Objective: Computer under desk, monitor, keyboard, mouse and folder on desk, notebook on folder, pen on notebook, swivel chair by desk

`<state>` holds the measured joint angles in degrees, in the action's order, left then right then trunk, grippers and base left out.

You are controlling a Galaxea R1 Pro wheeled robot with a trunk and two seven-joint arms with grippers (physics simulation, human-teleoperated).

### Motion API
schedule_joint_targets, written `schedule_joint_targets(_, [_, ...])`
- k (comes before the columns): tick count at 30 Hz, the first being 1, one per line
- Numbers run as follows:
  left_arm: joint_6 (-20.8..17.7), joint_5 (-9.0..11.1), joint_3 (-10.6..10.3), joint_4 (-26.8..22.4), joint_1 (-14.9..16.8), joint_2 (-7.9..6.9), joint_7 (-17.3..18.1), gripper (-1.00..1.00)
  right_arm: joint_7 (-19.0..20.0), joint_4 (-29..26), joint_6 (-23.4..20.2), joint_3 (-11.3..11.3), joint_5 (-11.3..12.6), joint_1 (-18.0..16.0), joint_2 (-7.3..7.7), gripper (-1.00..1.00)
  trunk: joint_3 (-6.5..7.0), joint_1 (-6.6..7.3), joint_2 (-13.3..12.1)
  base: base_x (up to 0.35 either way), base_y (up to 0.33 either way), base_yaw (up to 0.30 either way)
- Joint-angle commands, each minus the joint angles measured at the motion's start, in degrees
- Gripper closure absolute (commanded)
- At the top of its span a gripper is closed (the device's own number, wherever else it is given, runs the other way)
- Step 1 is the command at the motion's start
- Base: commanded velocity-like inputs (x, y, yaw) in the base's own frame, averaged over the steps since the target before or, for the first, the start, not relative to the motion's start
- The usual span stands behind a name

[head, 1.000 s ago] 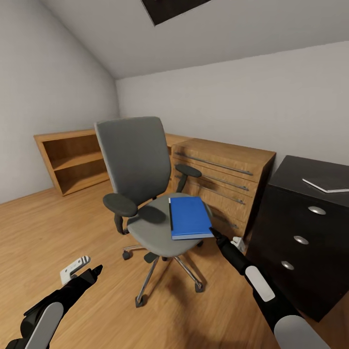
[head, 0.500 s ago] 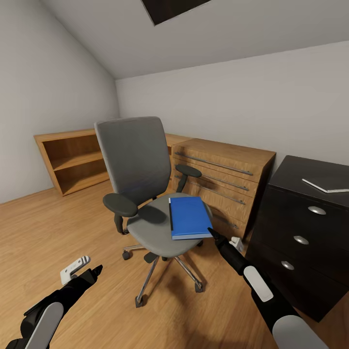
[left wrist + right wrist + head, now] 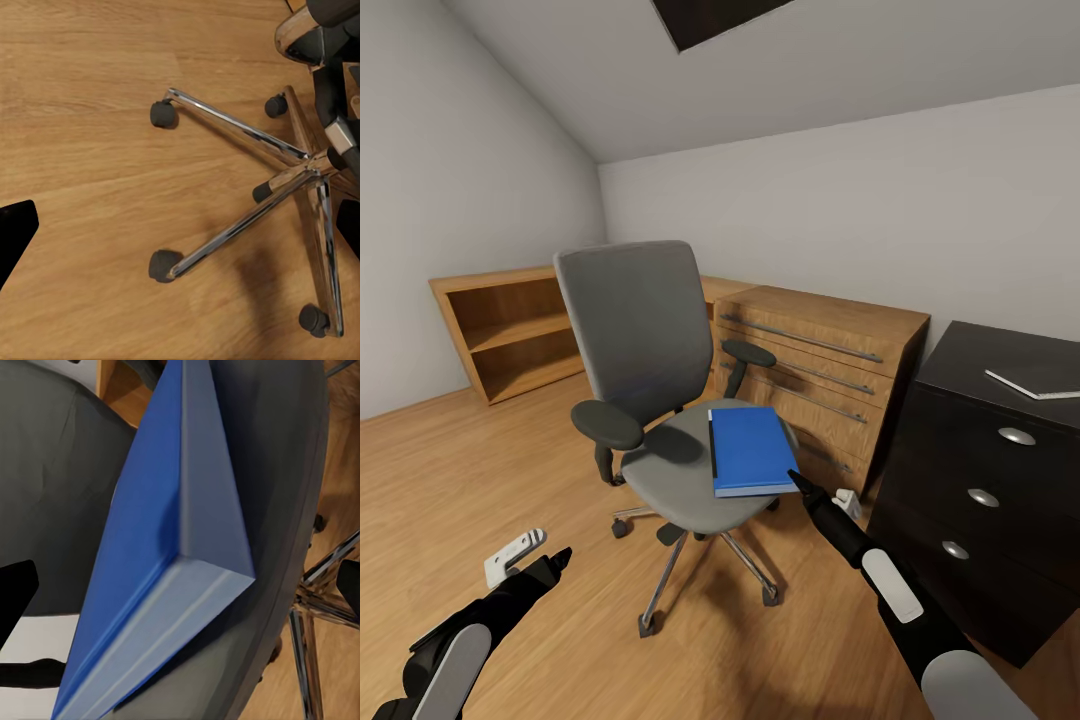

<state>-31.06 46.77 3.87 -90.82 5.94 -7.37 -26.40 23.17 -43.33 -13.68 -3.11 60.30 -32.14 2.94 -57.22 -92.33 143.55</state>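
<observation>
While the folder (image 3: 751, 448) lay on the swivel chair (image 3: 660, 400), your right gripper (image 3: 797, 480) sat at its corner, apparently open around it; next, close and lift.

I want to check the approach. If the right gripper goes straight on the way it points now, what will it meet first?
Most likely the near corner of the folder lying on the swivel chair. The right gripper points at it, open, though depth is hard to judge.
</observation>
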Motion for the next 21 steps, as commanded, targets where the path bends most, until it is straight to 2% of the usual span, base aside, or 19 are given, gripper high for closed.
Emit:
schedule_joint_targets(1, [-0.14, 0.6, 0.0, -0.08, 0.03, -0.01, -0.5, -1.0, 0.03, 0.0, -0.21, -0.14, 0.58, -0.03, 0.05, -1.0, -0.06, 0.01, 0.02, 0.003, 0.0, 0.0])
schedule_joint_targets(21, [-0.14, 0.62, -0.06, -0.06, 0.03, -0.01, -0.5, -1.0, 0.04, 0.08, -0.21, -0.17, 0.6, -0.01, 0.05, -1.0, -0.06, 0.01, 0.02, 0.035, 0.0, 0.0])
